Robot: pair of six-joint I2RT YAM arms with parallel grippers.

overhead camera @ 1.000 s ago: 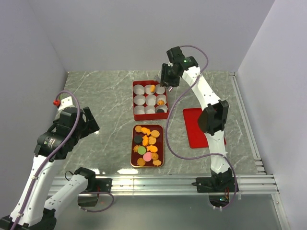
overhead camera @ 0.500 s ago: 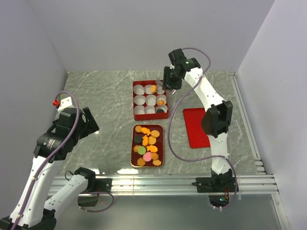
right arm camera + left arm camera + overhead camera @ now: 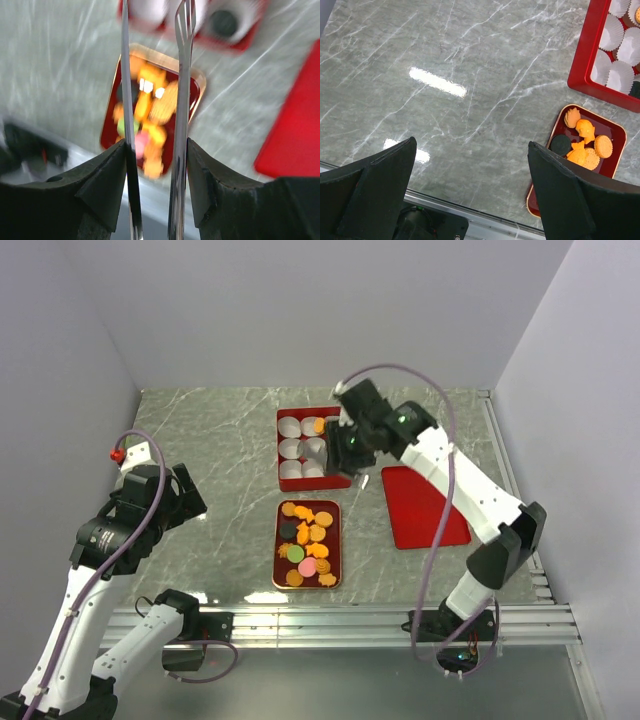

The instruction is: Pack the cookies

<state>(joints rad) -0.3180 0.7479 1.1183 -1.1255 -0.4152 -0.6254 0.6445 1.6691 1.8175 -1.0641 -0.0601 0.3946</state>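
The right gripper is clamped on a pair of metal tongs over the right side of the red box. Most cookies lie on the small red tray just nearer, and an orange one sits among the box's white paper cups. The left gripper hangs wide open, holding nothing, above the marble table.

The left arm is folded back with the left gripper wide open; the right arm reaches forward-left, the right gripper clamping metal tongs.
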